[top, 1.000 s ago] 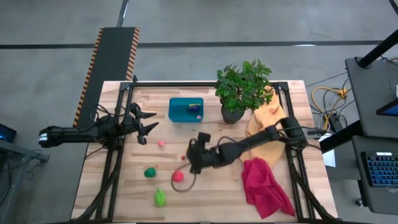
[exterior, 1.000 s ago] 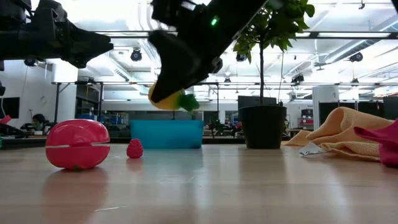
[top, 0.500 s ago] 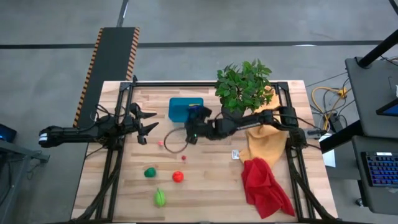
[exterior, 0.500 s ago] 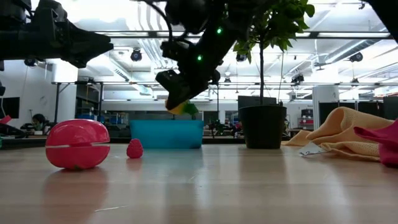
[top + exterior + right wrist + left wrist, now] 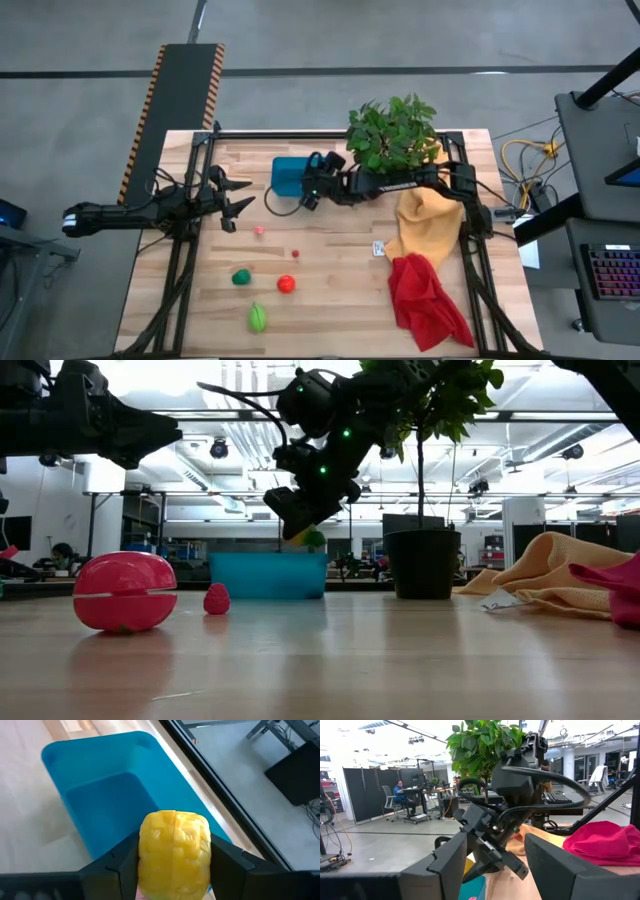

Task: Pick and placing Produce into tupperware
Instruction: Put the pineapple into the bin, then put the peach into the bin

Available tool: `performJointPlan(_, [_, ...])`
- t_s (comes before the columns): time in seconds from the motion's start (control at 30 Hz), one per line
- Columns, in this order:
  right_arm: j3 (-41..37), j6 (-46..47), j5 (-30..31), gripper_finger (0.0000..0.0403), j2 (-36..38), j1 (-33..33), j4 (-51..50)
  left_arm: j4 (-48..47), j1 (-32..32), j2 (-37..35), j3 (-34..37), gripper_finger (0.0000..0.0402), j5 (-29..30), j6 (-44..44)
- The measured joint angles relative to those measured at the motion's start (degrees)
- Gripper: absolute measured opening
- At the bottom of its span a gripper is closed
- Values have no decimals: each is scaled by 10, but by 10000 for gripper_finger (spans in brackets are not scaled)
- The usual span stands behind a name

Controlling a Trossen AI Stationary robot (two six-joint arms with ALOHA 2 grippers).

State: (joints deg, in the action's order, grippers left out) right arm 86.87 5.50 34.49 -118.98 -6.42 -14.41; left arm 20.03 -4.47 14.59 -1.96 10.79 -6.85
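My right gripper (image 5: 308, 191) hovers over the right end of the teal tupperware (image 5: 293, 176), shut on a yellow toy piece of produce (image 5: 174, 851) with a green leafy end (image 5: 314, 540). In the low view it hangs just above the tupperware (image 5: 268, 575). Other produce lies on the table: a small pink piece (image 5: 259, 230), a tiny red one (image 5: 296, 254), a green one (image 5: 241, 277), a red one (image 5: 286, 284) and a yellow-green one (image 5: 258, 318). My left gripper (image 5: 236, 203) waits open near the table's left edge. My right gripper pinches the yellow piece between its two fingers (image 5: 120, 861), one on each of its opposite sides (image 5: 146, 851). The fingers slant down from the table's right side. The piece is lifted clear above the tupperware's hollow, its green end (image 5: 314, 540) lowest.
A potted plant (image 5: 390, 140) stands just right of the tupperware, close behind my right arm. A yellow cloth (image 5: 428, 215) and a red cloth (image 5: 425, 300) lie on the right side. A small white tag (image 5: 379, 248) lies near the cloths.
My right gripper has carried the yellow piece from the table's middle toward the far edge, staying shut on it, and now stands over the tupperware. The other produce and my left arm have kept still.
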Motion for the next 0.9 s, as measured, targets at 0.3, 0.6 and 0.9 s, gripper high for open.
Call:
performJointPlan(0.3, [0,0,-4,180,0,-6,24,0,0,0,0,187,0,0])
performJointPlan(0.6, [0,2,-6,219,-1,-7,36,0,0,0,0,187,0,0])
performJointPlan(0.9, [0,5,-27,249,-1,-7,36,0,0,0,0,187,0,0])
